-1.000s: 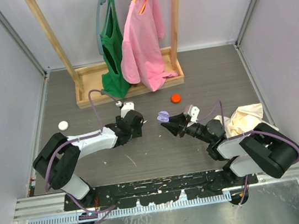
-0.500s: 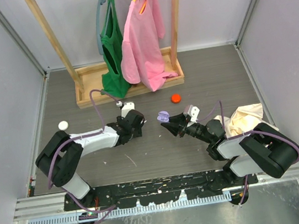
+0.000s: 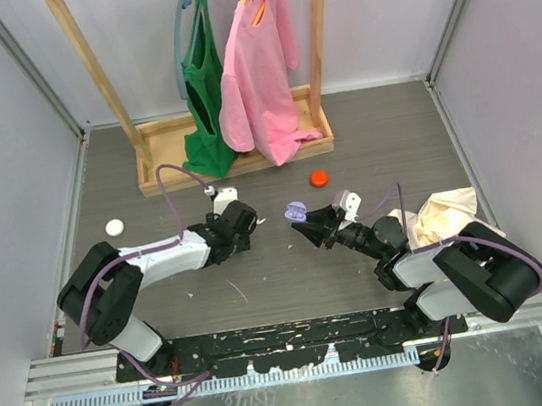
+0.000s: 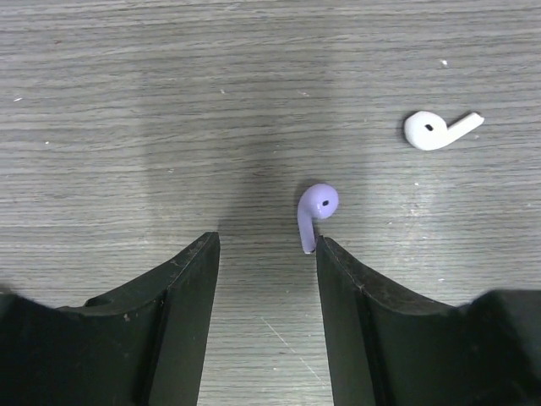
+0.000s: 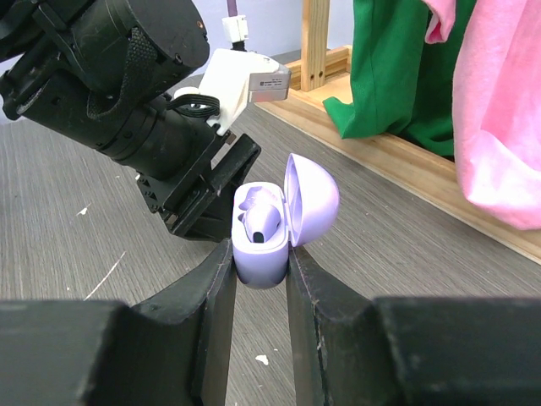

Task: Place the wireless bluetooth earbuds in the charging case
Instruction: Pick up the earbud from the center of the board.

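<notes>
Charging case (image 5: 262, 241): lavender, lid swung open to the right, standing upright between the fingers of the right gripper (image 5: 259, 271).
Inside the case: a lavender shape sits in the left well; whether it is a seated earbud cannot be told for sure.
Right gripper: clamped narrow on the lower body of the case, one finger on each side.
Left gripper (image 4: 268, 254): left of the case in the top view, low over the table, jaws apart with nothing between them.
Lavender earbud (image 4: 316, 211): lies flat on the table left of the case, bud away from the left gripper, stem pointing back toward it; the stem tip is just beside the inner edge of one finger, and touching or not cannot be told.
White earbud-shaped piece (image 4: 435, 129): on the table near the lavender earbud, apart from it, further from the fingers.
Red cap (image 3: 319, 178): on the table just behind the case, slightly to its right.
White cap (image 3: 114, 226): well to the left of the case.
Wooden rack (image 3: 234, 153): behind the case, carrying a green garment (image 3: 201, 81) and a pink garment (image 3: 257, 64).
Cream cloth (image 3: 444, 211): right of the case, beside the right arm.
</notes>
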